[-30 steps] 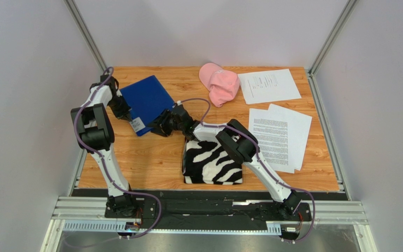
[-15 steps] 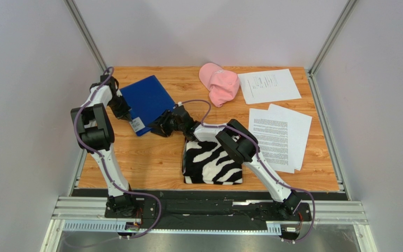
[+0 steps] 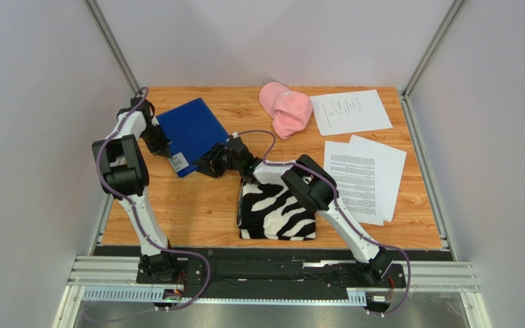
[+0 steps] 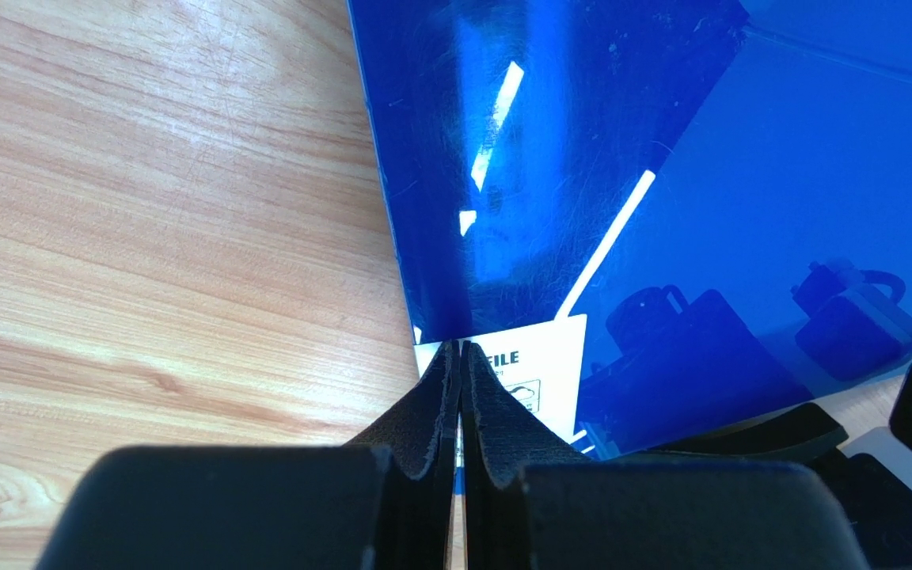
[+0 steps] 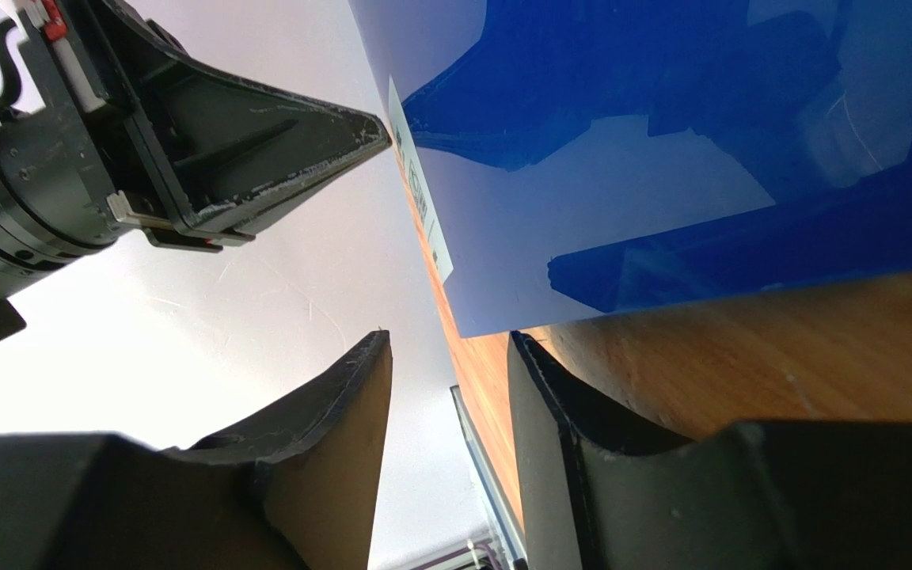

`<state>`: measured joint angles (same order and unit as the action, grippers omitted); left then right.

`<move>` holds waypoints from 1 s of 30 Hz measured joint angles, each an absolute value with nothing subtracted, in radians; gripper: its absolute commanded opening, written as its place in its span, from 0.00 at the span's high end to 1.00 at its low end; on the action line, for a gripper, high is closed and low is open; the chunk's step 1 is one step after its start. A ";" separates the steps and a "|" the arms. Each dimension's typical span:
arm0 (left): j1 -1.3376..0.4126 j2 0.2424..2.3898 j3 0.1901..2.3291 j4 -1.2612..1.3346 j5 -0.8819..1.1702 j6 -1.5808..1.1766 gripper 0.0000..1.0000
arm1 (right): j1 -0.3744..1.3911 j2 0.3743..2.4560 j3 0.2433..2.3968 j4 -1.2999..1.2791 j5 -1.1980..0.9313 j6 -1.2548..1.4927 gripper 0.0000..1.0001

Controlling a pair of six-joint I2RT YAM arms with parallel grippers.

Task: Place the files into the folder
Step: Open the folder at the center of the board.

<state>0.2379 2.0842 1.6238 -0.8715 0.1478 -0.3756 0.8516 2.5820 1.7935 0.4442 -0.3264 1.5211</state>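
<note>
The royal-blue folder (image 3: 191,128) lies closed at the table's back left, its white label (image 3: 179,162) at the near corner. My left gripper (image 3: 171,156) is shut, its tips (image 4: 461,347) resting against the label (image 4: 532,380) on the folder (image 4: 615,143), with nothing seen between them. My right gripper (image 3: 202,164) is open at the folder's near right edge. In the right wrist view its gap (image 5: 449,337) sits just below the folder's corner (image 5: 615,202) and holds nothing. The files are at the right: one sheet (image 3: 349,111) at the back and two overlapping sheets (image 3: 364,176) nearer.
A pink cap (image 3: 286,108) lies between the folder and the back sheet. A folded zebra-striped cloth (image 3: 277,208) sits near the front middle, partly under the right arm. Metal frame rails (image 3: 423,157) and grey walls bound the table.
My right gripper's jaws have narrowed slightly beside the folder's edge. The left gripper, folder and sheets have not visibly moved.
</note>
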 measured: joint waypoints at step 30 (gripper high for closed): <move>0.238 2.084 1.613 -0.871 0.152 -0.353 0.96 | 0.791 2.749 2.031 0.462 -0.228 1.492 0.70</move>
